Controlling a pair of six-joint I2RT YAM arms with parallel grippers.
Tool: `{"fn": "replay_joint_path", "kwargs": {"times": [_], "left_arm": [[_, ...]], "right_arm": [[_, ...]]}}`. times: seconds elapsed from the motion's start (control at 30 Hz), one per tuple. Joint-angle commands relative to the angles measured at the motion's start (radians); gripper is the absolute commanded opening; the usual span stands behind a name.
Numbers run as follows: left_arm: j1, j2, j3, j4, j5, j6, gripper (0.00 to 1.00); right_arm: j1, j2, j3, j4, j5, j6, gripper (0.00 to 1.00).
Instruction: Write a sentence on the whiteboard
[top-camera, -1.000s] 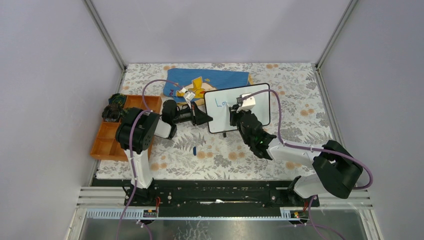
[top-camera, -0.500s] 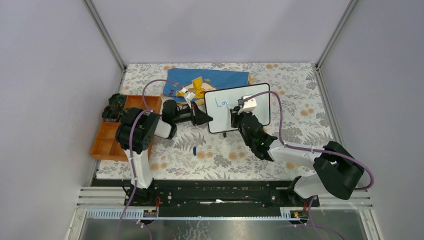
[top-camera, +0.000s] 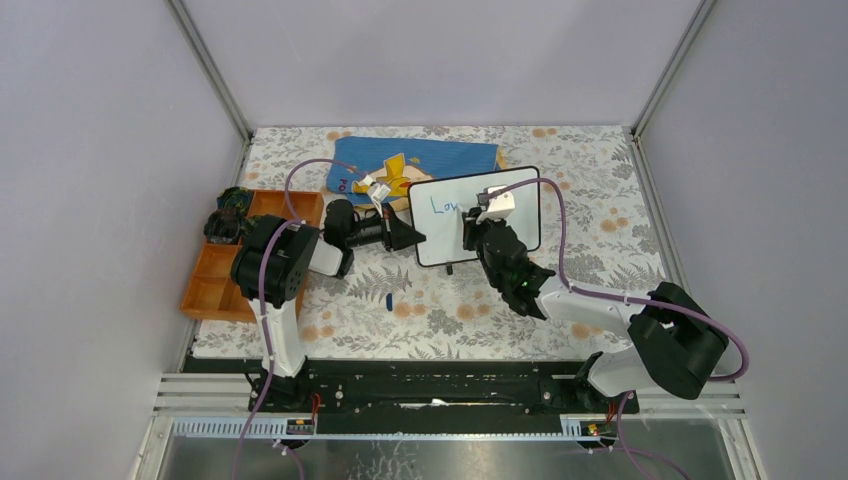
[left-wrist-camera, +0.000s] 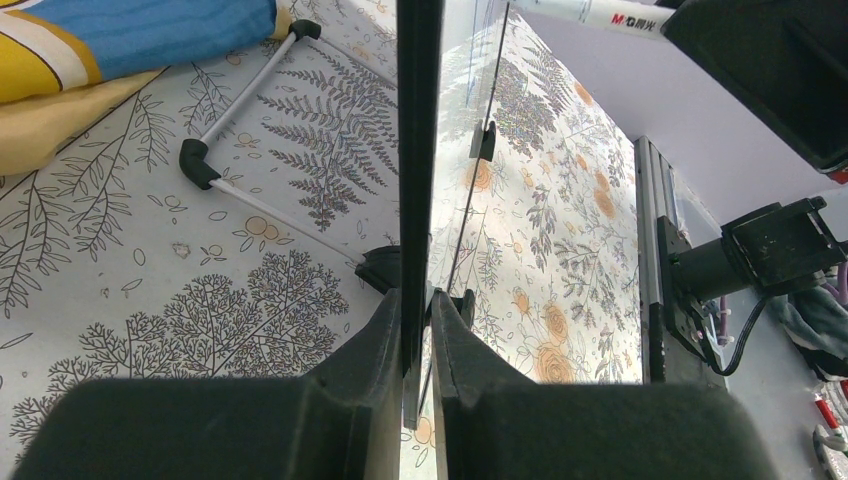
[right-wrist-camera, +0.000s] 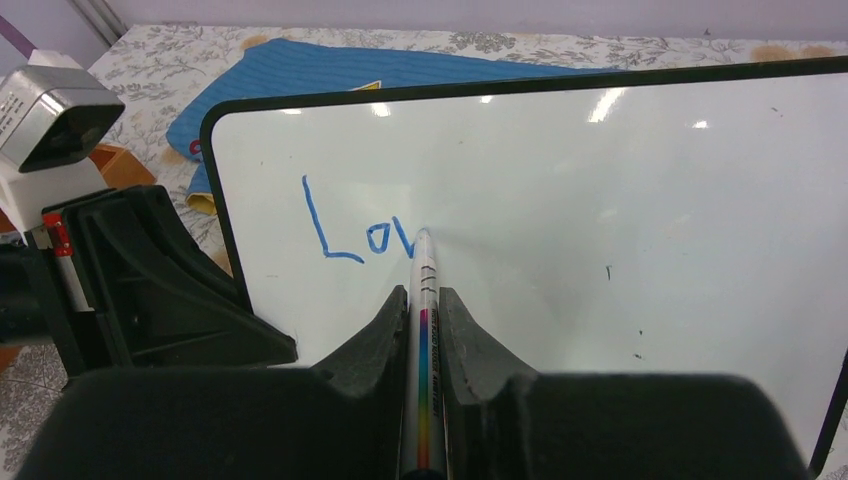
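Note:
The whiteboard (top-camera: 520, 205) stands tilted on the flowered table, a glossy white panel with a black rim; it fills the right wrist view (right-wrist-camera: 620, 210) and shows edge-on in the left wrist view (left-wrist-camera: 416, 150). Blue handwriting (right-wrist-camera: 360, 235) on it reads "Lov" (top-camera: 440, 206). My left gripper (top-camera: 413, 238) is shut on the board's left edge (left-wrist-camera: 418, 300). My right gripper (right-wrist-camera: 424, 298) is shut on a white marker (right-wrist-camera: 423, 320) with a rainbow stripe, its tip touching the board right of the "v". The marker also shows in the left wrist view (left-wrist-camera: 590, 14).
A blue cloth with a yellow figure (top-camera: 420, 160) lies behind the board. An orange compartment tray (top-camera: 215, 275) sits at the left, dark objects by its far end (top-camera: 228, 215). A small blue cap (top-camera: 388, 299) lies on the table in front of the board.
The writing has grown from "Lo" to "Lov". My right gripper with the marker has shifted slightly right along the board. The left gripper has not moved.

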Motion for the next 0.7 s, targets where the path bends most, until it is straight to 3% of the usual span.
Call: {"fn": "replay_joint_path", "kwargs": {"times": [0.0,0.33,0.67], "left_arm": [[-0.018,0.01,-0.007,-0.107,-0.011,0.047,0.0],[-0.02,0.011,-0.006,-0.113,-0.012,0.052,0.0],[-0.02,0.01,-0.006,-0.116,-0.012,0.052,0.0]], "right_arm": [[-0.022,-0.004,0.049,0.013,0.042,-0.02,0.0],[-0.032,-0.014,0.057,0.014,0.028,-0.022,0.0],[-0.031,-0.142,-0.021,-0.035,0.024,0.017,0.0]]}}
